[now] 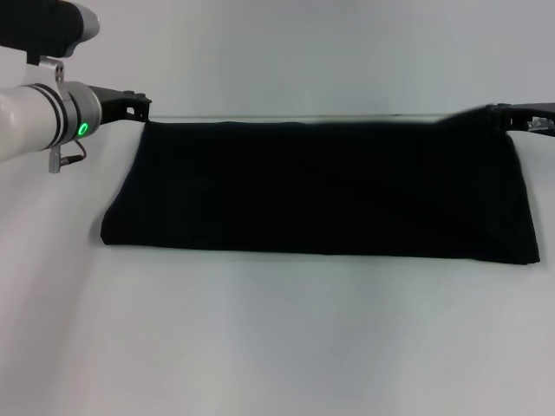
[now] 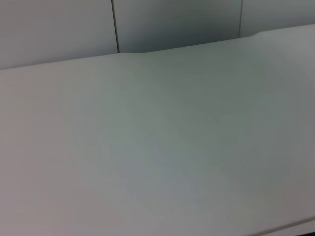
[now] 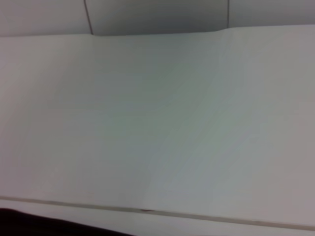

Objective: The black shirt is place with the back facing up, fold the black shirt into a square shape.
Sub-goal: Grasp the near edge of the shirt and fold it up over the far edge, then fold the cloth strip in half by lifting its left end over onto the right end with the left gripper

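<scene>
the shirt (image 1: 321, 191) is seen laid out as a wide black band across the middle of the white table (image 1: 277, 347), its long near edge running straight and its far edge lying along a thin line on the tabletop. no lettering is shown on the upward face. the left gripper (image 1: 139, 106) is positioned at the far left corner of the shirt, at the end of a white arm with a green light. the right gripper (image 1: 512, 117) is placed at the far right corner, where the fabric rises slightly toward it. whether either pair of jaws is closed on the cloth cannot be told from the head view. only bare table (image 2: 157, 147) is shown in the left wrist view. in the right wrist view, table is shown with a sliver of black at one corner.
</scene>
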### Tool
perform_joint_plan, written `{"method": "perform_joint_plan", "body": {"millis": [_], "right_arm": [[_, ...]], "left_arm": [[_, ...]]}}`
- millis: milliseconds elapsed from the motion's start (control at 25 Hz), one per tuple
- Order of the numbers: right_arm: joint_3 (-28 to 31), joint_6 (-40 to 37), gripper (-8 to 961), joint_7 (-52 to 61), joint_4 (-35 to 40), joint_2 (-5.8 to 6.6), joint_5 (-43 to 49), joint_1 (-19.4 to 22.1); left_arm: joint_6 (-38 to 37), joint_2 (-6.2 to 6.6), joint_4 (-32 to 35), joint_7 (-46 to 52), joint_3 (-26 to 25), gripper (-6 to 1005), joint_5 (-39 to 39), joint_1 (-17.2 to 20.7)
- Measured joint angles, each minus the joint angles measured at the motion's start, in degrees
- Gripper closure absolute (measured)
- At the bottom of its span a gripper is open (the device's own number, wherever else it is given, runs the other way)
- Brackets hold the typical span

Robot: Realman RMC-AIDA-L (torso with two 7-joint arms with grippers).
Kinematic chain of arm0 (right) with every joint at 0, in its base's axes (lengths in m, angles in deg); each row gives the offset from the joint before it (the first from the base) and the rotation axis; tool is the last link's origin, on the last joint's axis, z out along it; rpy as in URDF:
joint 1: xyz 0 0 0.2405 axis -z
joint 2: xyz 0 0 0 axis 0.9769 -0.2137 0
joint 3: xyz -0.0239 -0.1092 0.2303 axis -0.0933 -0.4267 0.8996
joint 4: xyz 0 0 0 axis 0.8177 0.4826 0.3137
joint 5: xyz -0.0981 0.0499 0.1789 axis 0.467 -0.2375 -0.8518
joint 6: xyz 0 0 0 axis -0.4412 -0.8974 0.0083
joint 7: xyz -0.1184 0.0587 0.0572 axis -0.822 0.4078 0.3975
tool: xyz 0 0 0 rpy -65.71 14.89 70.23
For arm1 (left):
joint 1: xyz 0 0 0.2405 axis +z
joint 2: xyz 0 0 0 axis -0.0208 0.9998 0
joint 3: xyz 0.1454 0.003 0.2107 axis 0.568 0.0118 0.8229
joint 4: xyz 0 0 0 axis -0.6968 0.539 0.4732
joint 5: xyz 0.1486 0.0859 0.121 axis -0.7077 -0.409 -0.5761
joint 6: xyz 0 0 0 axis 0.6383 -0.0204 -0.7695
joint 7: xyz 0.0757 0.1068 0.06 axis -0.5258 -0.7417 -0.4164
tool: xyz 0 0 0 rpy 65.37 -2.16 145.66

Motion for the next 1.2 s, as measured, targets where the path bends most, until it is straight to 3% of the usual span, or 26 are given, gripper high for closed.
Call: {"method": "perform_joint_plan", "body": {"millis": [80, 280, 440, 520, 680, 920, 1000, 1200], "right_arm": [[-0.59, 0.03, 866, 0.21, 0.03, -0.05, -0.01, 0.09], [-0.60, 0.19, 694, 0.60, 0.75, -0.08, -0.04, 0.56], [-0.71, -2.98, 513, 3.01, 0.92, 1.35, 0.04, 1.16], [-0.80, -7.39, 415, 4.51, 1.44, 2.29, 0.08, 1.79], [-0.86, -19.63, 352, 8.39, 5.55, 3.70, 0.12, 4.44], [-0.27, -38.21, 259, 11.68, 12.58, 4.34, -1.10, 9.69], [-0.23, -41.84, 242, 11.98, 13.17, 4.67, -1.81, 10.96], [-0.23, -43.59, 237, 12.03, 13.18, 5.23, -1.95, 12.52]], "left_arm": [[0.86, -0.13, -0.29, -0.03, 0.00, 946, 0.00, -0.04], [2.27, -0.21, -1.30, 0.29, -0.17, 823, 0.00, -0.05], [1.14, -0.22, -0.50, 1.25, -0.46, 683, -0.13, 1.14], [-2.44, -0.22, 1.27, 2.94, -0.37, 592, -0.43, 2.22], [-18.47, -0.18, 9.55, 6.92, -0.13, 404, -0.50, 6.67], [-38.79, 0.05, 21.83, 13.51, -0.08, 180, -0.27, 13.11], [-41.90, 0.24, 23.48, 14.98, -0.12, 115, -0.36, 14.47], [-44.05, 0.77, 24.48, 18.10, -0.94, 83, -0.90, 17.47]]}}
